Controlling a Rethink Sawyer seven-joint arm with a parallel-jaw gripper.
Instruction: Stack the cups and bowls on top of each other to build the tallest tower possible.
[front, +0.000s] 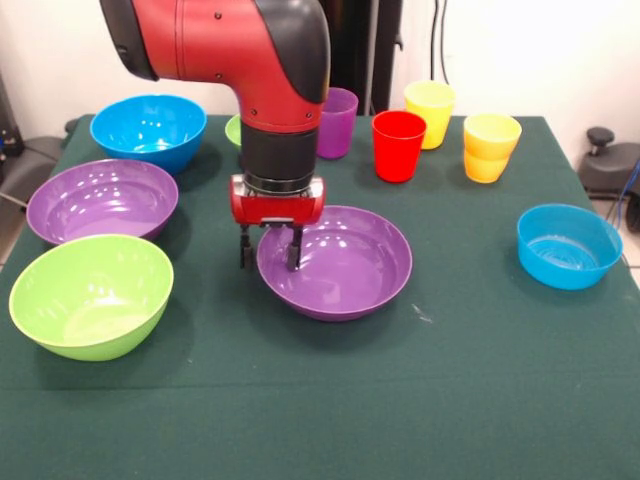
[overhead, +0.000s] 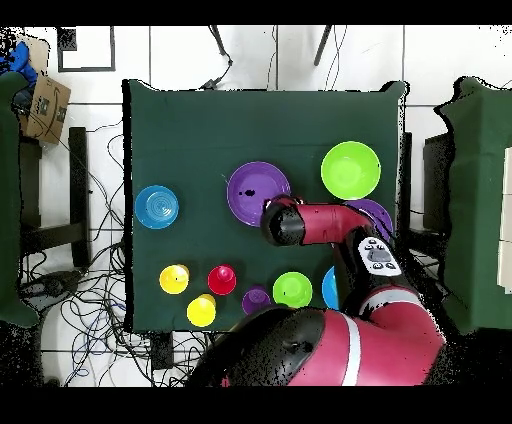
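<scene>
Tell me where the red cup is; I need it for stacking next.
In the front view the red cup stands upright toward the table's far edge, between the purple cup and a yellow cup, beyond the central purple bowl.

cups (front: 431, 132) — behind centre bowl (front: 340, 262) | three bowls (front: 100, 200) — left | small bowl (front: 568, 245) — right

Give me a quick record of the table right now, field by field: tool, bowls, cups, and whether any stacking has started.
tool: open, its fingers astride the rim of the middle purple bowl
other large bowls: purple, blue and lime green, each standing alone
small bowls: blue alone near one table edge; green mostly hidden behind the arm in the front view
cups: purple, red, two yellow, all upright in a row
tower: not started
</scene>
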